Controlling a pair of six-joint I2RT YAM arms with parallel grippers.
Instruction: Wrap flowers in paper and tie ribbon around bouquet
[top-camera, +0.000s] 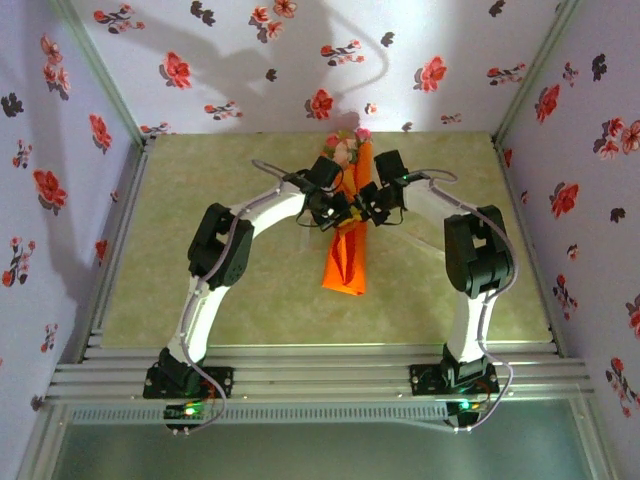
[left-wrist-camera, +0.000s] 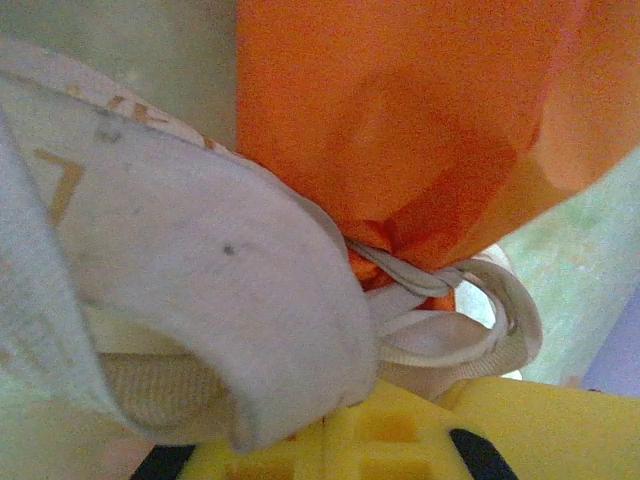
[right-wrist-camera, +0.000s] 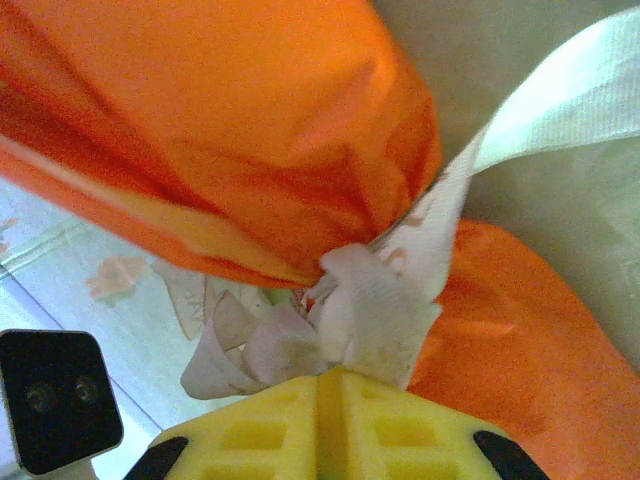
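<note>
Two robot arms meet over a bouquet (top-camera: 345, 262) lying lengthwise at the middle of a pale green table (top-camera: 200, 250), inside a booth of lilac walls (top-camera: 60, 150) printed with red flowers. The cone's narrow end points toward the arm bases, and its flowers (top-camera: 345, 148), pink and cream, face the back wall. The left gripper (top-camera: 338, 212) and right gripper (top-camera: 370, 207) close in from either side at the cone's waist, almost touching each other above the orange paper (top-camera: 347, 270). From the left wrist, the ribbon (left-wrist-camera: 432, 282) crosses in a twist where the paper is cinched. A loop of it reaches down to the yellow fingers (left-wrist-camera: 400, 440), which are pressed together on it, and a broad, floppy length lies across the foreground. From the right wrist, the yellow fingers (right-wrist-camera: 260, 435) are still slightly apart. They sit by a crumpled bunch of ribbon at the knot, hard against the gathered paper, while one flat length runs off taut to the upper right.
</note>
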